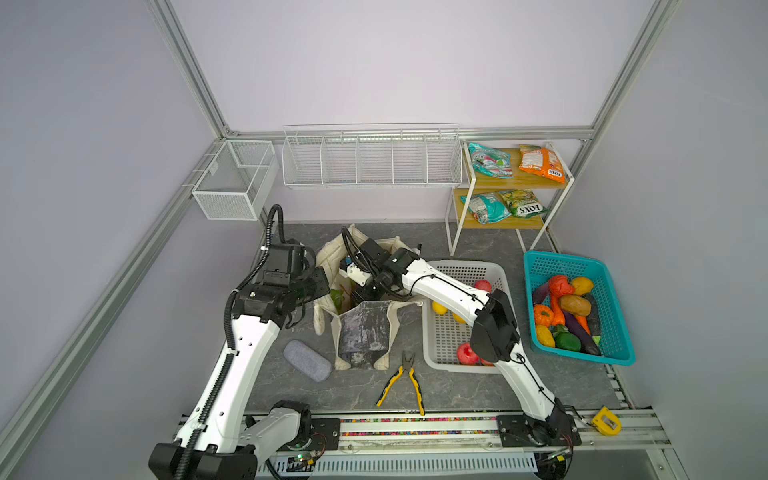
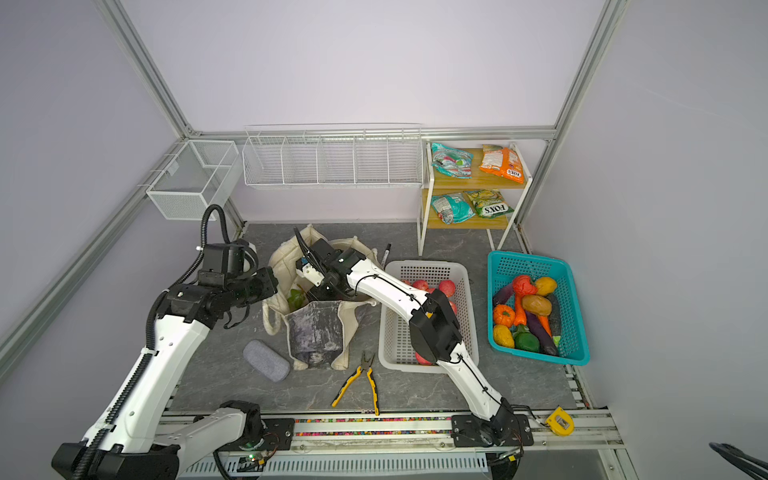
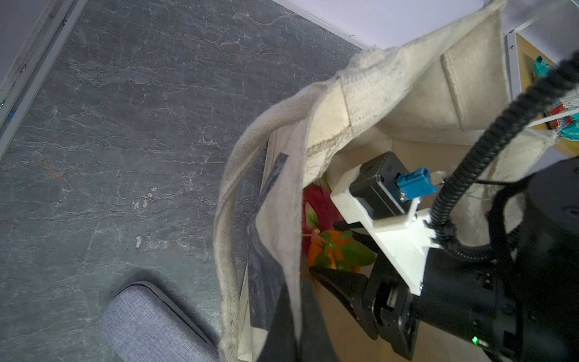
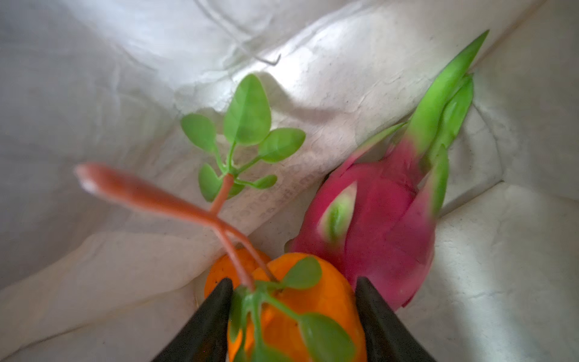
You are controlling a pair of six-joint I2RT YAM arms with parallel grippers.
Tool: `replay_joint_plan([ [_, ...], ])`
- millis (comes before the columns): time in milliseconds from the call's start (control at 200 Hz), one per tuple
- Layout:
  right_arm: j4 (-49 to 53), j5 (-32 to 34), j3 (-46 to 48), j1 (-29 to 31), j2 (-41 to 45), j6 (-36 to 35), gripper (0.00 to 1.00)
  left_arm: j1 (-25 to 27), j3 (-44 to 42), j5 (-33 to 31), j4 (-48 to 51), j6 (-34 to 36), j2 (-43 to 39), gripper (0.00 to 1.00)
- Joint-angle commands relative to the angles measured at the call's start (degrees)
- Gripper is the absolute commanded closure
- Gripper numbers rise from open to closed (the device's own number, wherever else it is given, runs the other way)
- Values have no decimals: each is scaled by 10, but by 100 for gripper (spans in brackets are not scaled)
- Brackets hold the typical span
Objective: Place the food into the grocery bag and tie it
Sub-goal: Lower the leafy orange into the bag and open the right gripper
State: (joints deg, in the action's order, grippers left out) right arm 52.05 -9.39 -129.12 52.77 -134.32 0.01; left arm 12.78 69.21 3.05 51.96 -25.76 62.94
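Right gripper [image 4: 294,282] is down inside the grocery bag [image 1: 361,332], jaws half-spread and clamped on a leafy orange [image 4: 316,301]. A dragon fruit [image 4: 379,219] already lies touching it on the bag floor. Left gripper [image 1: 324,289] is pinched on the bag rim, propping the mouth open. Looks like an early stage: fruit [image 1: 467,353] remains in the white basket [image 1: 465,262], vegetables [image 1: 575,305] in the teal basket [image 1: 561,255], packets [image 1: 542,164] on the shelf [image 1: 515,181], handles [image 3: 224,238] untied.

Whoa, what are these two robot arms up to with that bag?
They are packing groceries. The left arm has its jaws pinched on the rim of the cream tote bag, holding its mouth open. The right arm reaches inside, its jaws closed on a leafy orange beside a pink dragon fruit. More fruit waits in the white basket, and the bag is not tied yet.
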Motion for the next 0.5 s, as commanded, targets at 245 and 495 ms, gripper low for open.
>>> replay_joint_plan([
  [245,9,37,0,0,-43,29,34,-1,14,1,-12,9,-6,100],
  [495,5,51,9,0,-28,29,19,-1,5,0,-6,7,-21,100],
])
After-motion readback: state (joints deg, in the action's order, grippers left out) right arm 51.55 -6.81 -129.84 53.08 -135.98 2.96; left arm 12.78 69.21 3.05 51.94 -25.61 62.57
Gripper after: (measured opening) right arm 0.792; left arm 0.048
